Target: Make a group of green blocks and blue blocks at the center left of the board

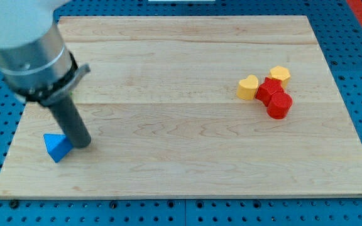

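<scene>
A blue triangular block (56, 147) lies near the view's lower left corner of the wooden board (187, 113). My tip (83, 144) rests on the board just to the right of that blue block, touching or nearly touching its right edge. The dark rod rises up and to the left into the grey arm body at the view's top left. Only a sliver of a green block shows at the arm's right edge, above the blue block; the arm may hide part of the board's left side.
At the view's right stands a cluster: a yellow heart-shaped block (248, 87), a yellow hexagonal block (280, 75), and two red blocks (269, 90) (279, 105) touching each other. A blue pegboard surface surrounds the board.
</scene>
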`<action>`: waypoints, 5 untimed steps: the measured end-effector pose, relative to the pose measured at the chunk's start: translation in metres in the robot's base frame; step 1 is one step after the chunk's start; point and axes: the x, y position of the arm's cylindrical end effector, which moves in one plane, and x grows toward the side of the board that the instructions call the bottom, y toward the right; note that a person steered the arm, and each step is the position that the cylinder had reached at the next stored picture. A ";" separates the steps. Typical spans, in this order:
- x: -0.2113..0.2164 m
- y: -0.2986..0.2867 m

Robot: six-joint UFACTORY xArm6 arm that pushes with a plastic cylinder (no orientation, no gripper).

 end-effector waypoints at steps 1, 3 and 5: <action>0.069 0.042; 0.049 -0.034; -0.068 -0.048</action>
